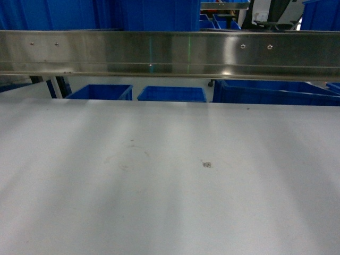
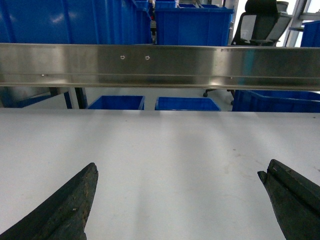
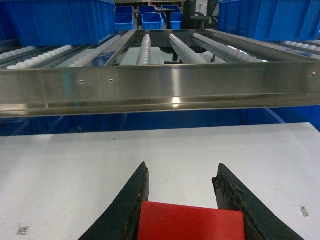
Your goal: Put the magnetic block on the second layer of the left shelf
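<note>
Red magnetic block (image 3: 191, 221) sits clamped between the two dark fingers (image 3: 131, 200) of the right hand (image 3: 181, 200), held over the near part of the white desk (image 3: 75, 170). Beyond the desk's far edge runs a steel rail (image 3: 160, 90), and behind it lies a shelf tier of white roller tracks (image 3: 145, 47), with a large blue crate (image 3: 60, 20) on its left side and another blue crate (image 3: 270, 17) on its right. The left hand (image 2: 180, 187) hangs above the desk with its fingers spread wide and nothing between them. In the head view neither hand shows; only bare desk, the rail and small blue crates (image 1: 101, 92) past the far edge appear.
</note>
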